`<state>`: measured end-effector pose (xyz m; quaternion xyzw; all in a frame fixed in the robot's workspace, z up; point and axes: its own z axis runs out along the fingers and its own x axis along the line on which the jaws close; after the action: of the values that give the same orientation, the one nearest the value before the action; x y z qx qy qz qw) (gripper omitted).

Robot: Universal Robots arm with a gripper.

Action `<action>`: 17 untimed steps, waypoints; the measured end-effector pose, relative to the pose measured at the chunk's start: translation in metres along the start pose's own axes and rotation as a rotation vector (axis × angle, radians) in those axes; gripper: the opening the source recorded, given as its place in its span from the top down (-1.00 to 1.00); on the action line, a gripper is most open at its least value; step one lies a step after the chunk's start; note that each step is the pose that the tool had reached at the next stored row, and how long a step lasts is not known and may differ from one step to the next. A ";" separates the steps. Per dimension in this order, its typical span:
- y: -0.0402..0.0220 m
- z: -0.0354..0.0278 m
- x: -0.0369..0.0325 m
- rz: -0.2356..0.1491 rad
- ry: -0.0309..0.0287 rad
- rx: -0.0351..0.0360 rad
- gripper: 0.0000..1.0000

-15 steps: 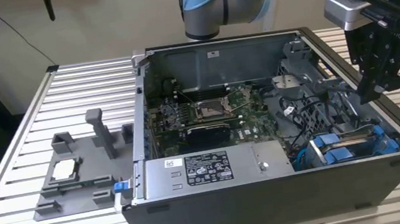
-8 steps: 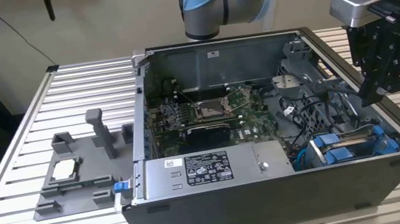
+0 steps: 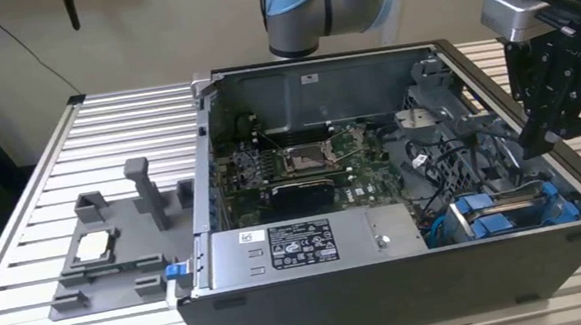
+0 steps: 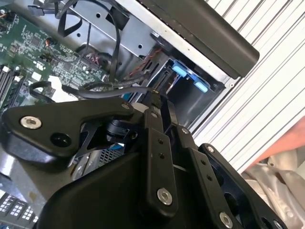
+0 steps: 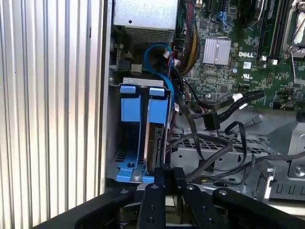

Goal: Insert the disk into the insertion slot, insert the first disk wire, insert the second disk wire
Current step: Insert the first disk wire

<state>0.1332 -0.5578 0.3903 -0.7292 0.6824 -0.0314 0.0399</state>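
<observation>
I hang above the open case (image 3: 384,201), which takes up the middle of the counter (image 3: 120,125) and reaches toward its edge at the exterior view's right. My jaws are drawn narrow, the fingertips (image 5: 159,174) almost meeting, and something thin is held between them.

In the first wrist view they point at the drive cage (image 5: 112,133) in the case's near corner at the exterior view's right. The disk (image 5: 156,143) stands on edge in the slot (image 3: 509,210), clipped in its blue frame (image 5: 158,102). A second blue frame (image 5: 130,109) stands just beside it. My fingertips are close to the disk's near end; I cannot tell whether they touch it.

Loose black wires (image 5: 212,119) lie across the grey bracket beside the cage, and a blue cable (image 5: 157,67) loops above the frames. Whether any wire is plugged into the disk I cannot tell.

The power supply (image 3: 301,244) lies along the case's near wall, with the motherboard (image 3: 313,160) behind it. A grey fixture (image 3: 114,259) sits near the counter's edge at the exterior view's left.
</observation>
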 end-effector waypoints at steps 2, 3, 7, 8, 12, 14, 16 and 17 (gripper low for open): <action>-0.0001 0.0014 0.0004 0.004 -0.0004 -0.0065 0.62; -0.0005 0.0019 0.0007 0.004 -0.0005 -0.0123 0.62; -0.0053 0.0041 0.0019 0.005 -0.0030 -0.0467 0.62; -0.0072 0.0046 0.0022 0.005 -0.0035 -0.0566 0.62; -0.0134 0.0075 0.0029 0.006 -0.0057 -0.0874 0.62; -0.0165 0.0097 0.0033 0.006 -0.0064 -0.0951 0.62; -0.0188 0.0119 0.0037 0.006 -0.0082 -0.0991 0.62; -0.0192 0.0130 0.0039 0.007 -0.0088 -0.1008 0.62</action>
<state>0.1538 -0.5602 0.3792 -0.7282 0.6853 0.0063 0.0063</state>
